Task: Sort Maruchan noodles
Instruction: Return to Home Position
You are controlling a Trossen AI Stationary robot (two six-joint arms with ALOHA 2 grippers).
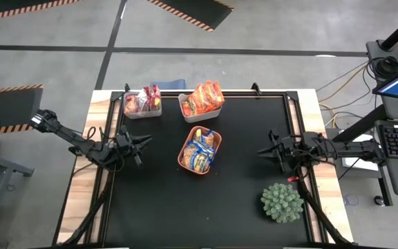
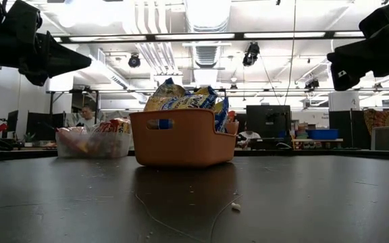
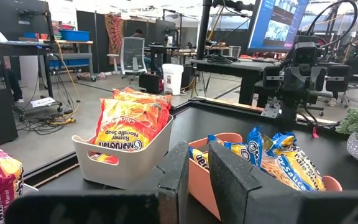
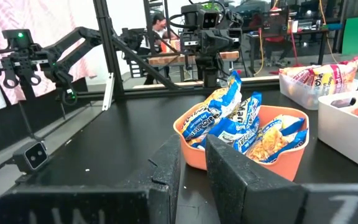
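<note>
Dark fingers point(image 3: 229, 180) of the left hand point(image 3: 197, 149) fill the near edge of its wrist view, with a narrow gap between them and nothing in it.

Every one of the Maruchan noodles point(image 1: 200, 153) in view sits in a bin. The blue packets point(image 4: 238, 121) stand packed on edge in the orange bin point(image 1: 183, 158) at the middle of the desk point(image 1: 185, 207). The orange-red packets point(image 1: 204, 98) fill the white bin point(image 1: 185, 111) at the far edge. Just beside it to the left, the red packets point(image 1: 144, 99) lie in the clear bin point(image 1: 133, 114). No loose packet shows on the black top. A green plant ball point(image 1: 282, 202) stands alone near the front right corner, well apart from the bins.

Sorting looks finished, so the step in hand is most likely parking both arms. That calls for no grasp. Each arm only needs to settle at its own side, level and clear of the bin rims.

From above, the left hand hangs over the desk's left side. The right hand point(image 1: 261, 151) hangs over the right side. Both point inward at the orange bin and are well apart from it. The right hand's fingers point(image 4: 241, 174) are likewise only slightly apart, and they touch nothing.
</note>
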